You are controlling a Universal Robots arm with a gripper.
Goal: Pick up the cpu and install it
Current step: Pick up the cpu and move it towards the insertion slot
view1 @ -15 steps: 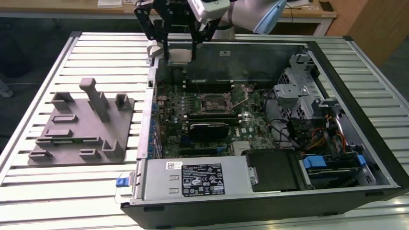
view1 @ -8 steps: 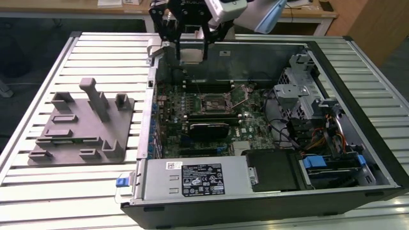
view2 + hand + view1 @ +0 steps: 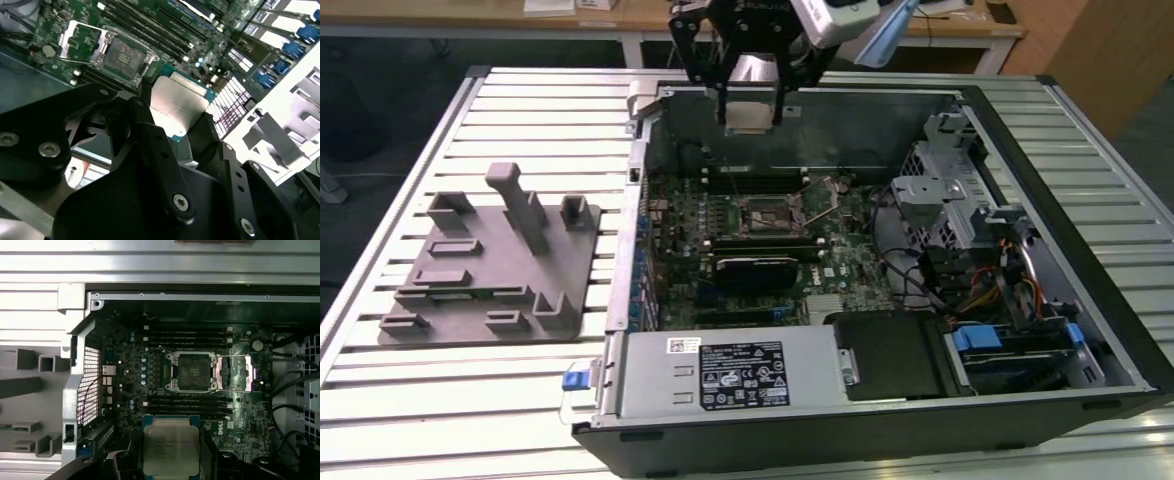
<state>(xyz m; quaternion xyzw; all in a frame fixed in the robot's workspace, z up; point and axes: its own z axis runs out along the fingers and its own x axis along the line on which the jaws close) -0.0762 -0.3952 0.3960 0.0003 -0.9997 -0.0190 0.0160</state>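
Observation:
My gripper [image 3: 751, 110] hangs above the far part of the open computer case [image 3: 854, 420] and is shut on the cpu [image 3: 750, 112], a flat silvery square chip. In both wrist views the cpu [image 3: 176, 109] [image 3: 170, 450] sits between the black fingers [image 3: 150, 135], its metal top plate facing the cameras. The empty socket [image 3: 194, 371] on the motherboard lies below with its metal frame and lever swung open; the socket [image 3: 771, 213] is nearer the case middle than the gripper. The socket [image 3: 120, 55] stands apart from the held chip.
A grey plastic tray [image 3: 494, 265] with upright posts lies on the slatted table at the exterior view's left. Inside the case are a black block [image 3: 754, 270], a power supply [image 3: 734, 375], a drive cage [image 3: 947, 180] and cables [image 3: 987, 290].

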